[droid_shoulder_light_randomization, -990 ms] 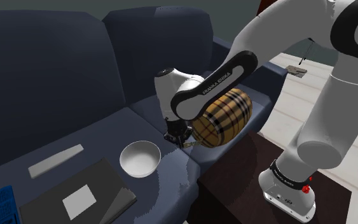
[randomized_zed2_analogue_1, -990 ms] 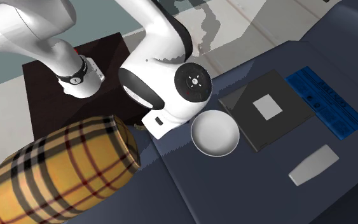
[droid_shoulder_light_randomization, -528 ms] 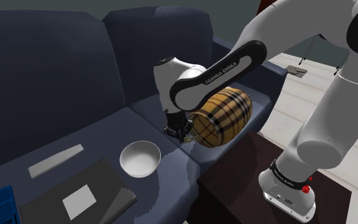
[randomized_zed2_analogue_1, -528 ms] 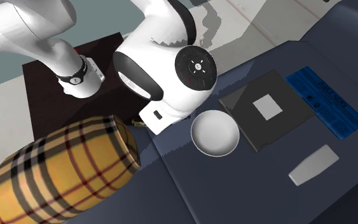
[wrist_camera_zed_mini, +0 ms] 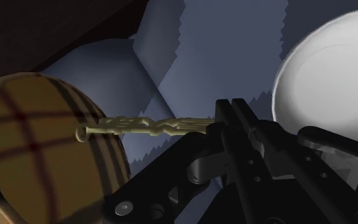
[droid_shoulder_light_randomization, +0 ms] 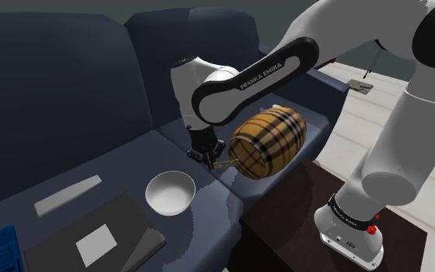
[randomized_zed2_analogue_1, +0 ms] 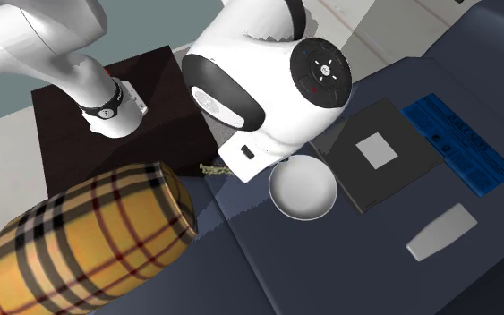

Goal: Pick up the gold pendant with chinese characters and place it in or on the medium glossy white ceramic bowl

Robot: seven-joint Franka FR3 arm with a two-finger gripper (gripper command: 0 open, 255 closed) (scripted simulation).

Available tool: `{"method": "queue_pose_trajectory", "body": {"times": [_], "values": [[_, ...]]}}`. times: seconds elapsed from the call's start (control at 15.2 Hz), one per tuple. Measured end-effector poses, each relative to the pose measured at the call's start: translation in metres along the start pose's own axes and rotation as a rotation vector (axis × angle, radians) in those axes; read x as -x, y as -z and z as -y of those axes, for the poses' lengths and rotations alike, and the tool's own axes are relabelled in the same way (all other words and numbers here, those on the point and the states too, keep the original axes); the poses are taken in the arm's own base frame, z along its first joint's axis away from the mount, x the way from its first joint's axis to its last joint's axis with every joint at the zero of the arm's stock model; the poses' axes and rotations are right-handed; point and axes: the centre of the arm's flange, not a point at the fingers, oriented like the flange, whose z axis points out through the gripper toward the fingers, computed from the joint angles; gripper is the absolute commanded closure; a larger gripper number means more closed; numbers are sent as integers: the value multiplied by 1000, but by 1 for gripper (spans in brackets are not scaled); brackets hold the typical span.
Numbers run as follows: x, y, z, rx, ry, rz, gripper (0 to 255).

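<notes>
A pale gold pendant [wrist_camera_zed_mini: 139, 125] is glinting against an all-black gripper [wrist_camera_zed_mini: 232, 109], while a barrel-shaped cushion [droid_shoulder_light_randomization: 267, 141] is showing tan plaid crossed with dark brown and red lines. The bowl [droid_shoulder_light_randomization: 170, 192] is shining plain white, the sofa [droid_shoulder_light_randomization: 53, 93] is showing navy, and a booklet [randomized_zed2_analogue_1: 458, 143] is showing bright blue.

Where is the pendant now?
The pendant is held in the gripper over the sofa; in the shoulder view it hangs between the plaid cushion and the bowl.

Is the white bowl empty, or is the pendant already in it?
Empty. The bowl has a bare inside; the pendant sticks out sideways from the shut end effector, beside the bowl.
</notes>
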Motion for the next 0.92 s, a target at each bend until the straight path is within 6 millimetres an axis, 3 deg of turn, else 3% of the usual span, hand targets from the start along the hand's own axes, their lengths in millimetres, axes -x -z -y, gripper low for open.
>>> {"method": "queue_pose_trajectory", "body": {"times": [0.92], "values": [[18, 51, 176, 0, 0, 1, 255]]}}
